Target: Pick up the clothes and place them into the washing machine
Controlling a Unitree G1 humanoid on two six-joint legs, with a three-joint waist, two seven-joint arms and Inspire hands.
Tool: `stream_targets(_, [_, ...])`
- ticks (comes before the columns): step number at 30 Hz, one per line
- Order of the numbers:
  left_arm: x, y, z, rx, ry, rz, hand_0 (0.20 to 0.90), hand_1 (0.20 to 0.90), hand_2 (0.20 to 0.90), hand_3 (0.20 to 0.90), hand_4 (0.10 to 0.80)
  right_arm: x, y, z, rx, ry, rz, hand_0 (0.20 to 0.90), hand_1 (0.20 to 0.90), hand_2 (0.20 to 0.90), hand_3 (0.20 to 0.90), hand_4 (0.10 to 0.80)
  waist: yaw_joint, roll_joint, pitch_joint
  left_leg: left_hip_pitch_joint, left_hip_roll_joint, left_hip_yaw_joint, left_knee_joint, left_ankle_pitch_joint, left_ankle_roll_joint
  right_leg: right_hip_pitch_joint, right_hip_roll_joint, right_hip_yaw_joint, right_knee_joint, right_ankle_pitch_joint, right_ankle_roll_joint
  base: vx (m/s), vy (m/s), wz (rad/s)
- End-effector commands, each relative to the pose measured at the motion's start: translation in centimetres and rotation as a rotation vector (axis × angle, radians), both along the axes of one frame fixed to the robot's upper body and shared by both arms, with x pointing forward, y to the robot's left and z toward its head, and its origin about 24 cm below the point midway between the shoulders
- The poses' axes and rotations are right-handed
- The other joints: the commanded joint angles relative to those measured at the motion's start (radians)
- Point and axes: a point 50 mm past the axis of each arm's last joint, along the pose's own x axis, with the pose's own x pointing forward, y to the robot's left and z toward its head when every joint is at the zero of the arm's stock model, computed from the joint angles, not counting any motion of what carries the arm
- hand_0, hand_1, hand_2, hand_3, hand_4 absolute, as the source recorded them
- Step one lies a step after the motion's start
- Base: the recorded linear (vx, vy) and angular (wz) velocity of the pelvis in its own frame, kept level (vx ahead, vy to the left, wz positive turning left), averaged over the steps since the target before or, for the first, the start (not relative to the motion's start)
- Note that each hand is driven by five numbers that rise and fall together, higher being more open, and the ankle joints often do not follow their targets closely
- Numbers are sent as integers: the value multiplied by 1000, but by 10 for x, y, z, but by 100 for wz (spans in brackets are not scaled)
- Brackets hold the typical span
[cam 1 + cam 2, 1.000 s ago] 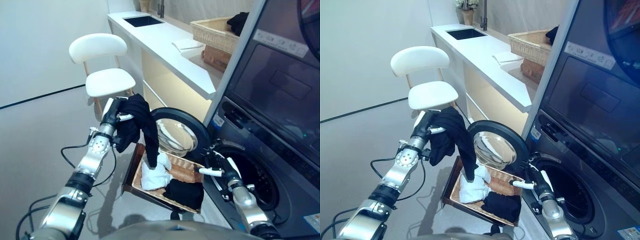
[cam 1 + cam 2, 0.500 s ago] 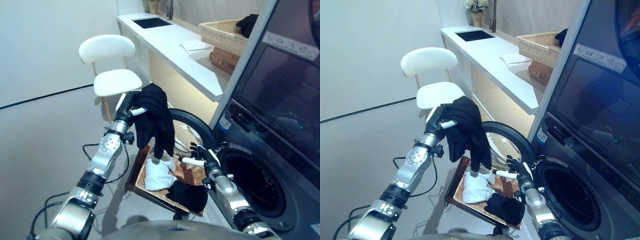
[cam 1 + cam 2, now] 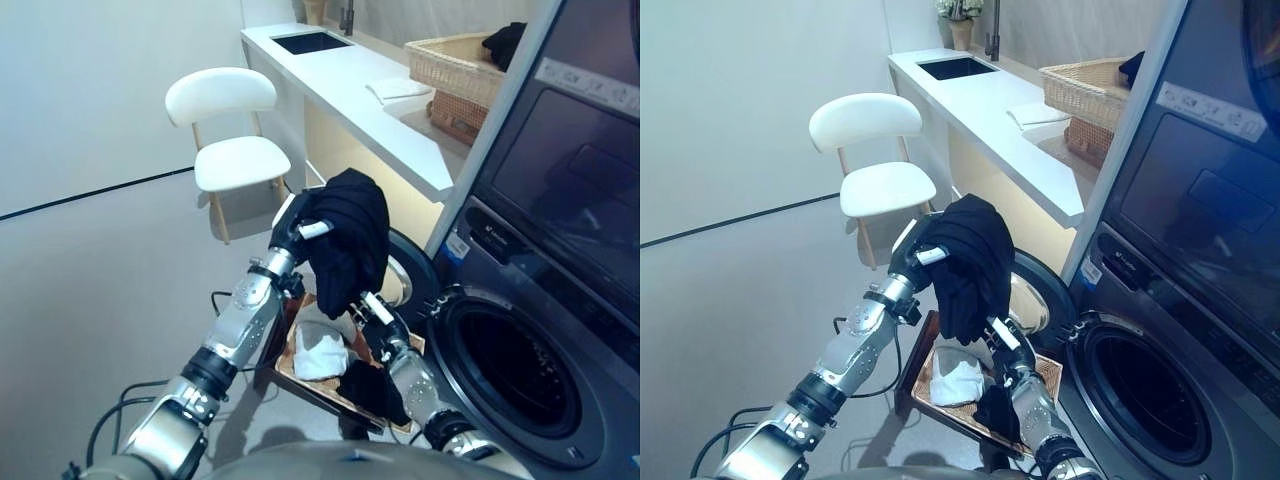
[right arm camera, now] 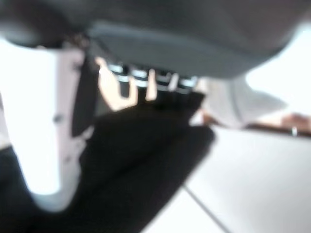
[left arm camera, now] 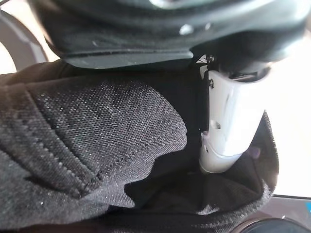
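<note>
My left hand (image 3: pixel 298 226) is shut on a black garment (image 3: pixel 350 238), held up in front of the washing machine's open round door (image 3: pixel 415 282). In the left wrist view its thumb (image 5: pixel 227 121) presses into the garment (image 5: pixel 97 131). My right hand (image 3: pixel 376 320) is open just under the garment's hanging end, fingers pointing up at it; its wrist view shows the thumb (image 4: pixel 43 121) beside black cloth (image 4: pixel 141 160). The drum opening (image 3: pixel 510 370) lies to the right. Below, a floor basket (image 3: pixel 283 352) holds a white cloth (image 3: pixel 320 352) and another black cloth (image 3: pixel 368 388).
A white chair (image 3: pixel 228 130) stands behind my left arm. A long white counter (image 3: pixel 370 100) with a sink runs along the back, carrying a wicker basket (image 3: pixel 460 62) with dark cloth in it. A dark appliance panel (image 3: pixel 580 170) sits above the washer.
My left hand has carried the black garment to the right, to the washer door. My right hand has come left from the drum opening to under the garment. The camera has shifted too.
</note>
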Motion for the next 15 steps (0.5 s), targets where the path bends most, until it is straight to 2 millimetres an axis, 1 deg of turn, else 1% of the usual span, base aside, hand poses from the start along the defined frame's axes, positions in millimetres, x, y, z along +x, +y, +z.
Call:
stream_targets(1, [13,-20,73,-187,-289,-48,200,200,200,200,300,29,13,21,171,-155,-102,900,900,900,900,800,22,-26,-82,-38,-16,-10,1,23,-58,36,-16,-37,66,-92,41,0,0,0])
stream_targets(3, [13,-21,74,-187,-290,-50,200,200,200,200,300,27,15,20,199,-152,-113,900,900,900,900,800,22,-26,-81,-38,-17,-10,1,23,-58,36,-16,-38,66,-92,41,0,0,0])
stream_targets(4, [14,-22,72,-192,-281,-49,200,200,200,200,300,26,21,19,248,-153,-120,900,900,900,900,800,21,-25,-80,-40,-17,-10,2,22,-58,33,-15,-36,67,-92,41,0,0,0])
stream_targets(6, [15,-22,71,-192,-274,-42,200,200,200,200,300,25,24,20,292,-165,-140,900,900,900,900,800,19,-25,-79,-42,-18,-9,2,22,-58,31,-15,-37,66,-92,41,0,0,0])
stream_targets(10, [16,-22,69,-184,-268,-37,200,200,200,200,300,24,27,21,331,-178,-165,900,900,900,900,800,19,-25,-76,-43,-18,-8,2,22,-58,30,-16,-38,65,-91,41,0,0,0])
stream_targets(15, [20,-19,60,-162,-230,-1,200,200,200,200,300,22,35,29,420,-237,-185,900,900,900,900,800,10,-27,-75,-48,-19,-8,2,23,-58,23,-15,-33,66,-91,41,0,4,-3])
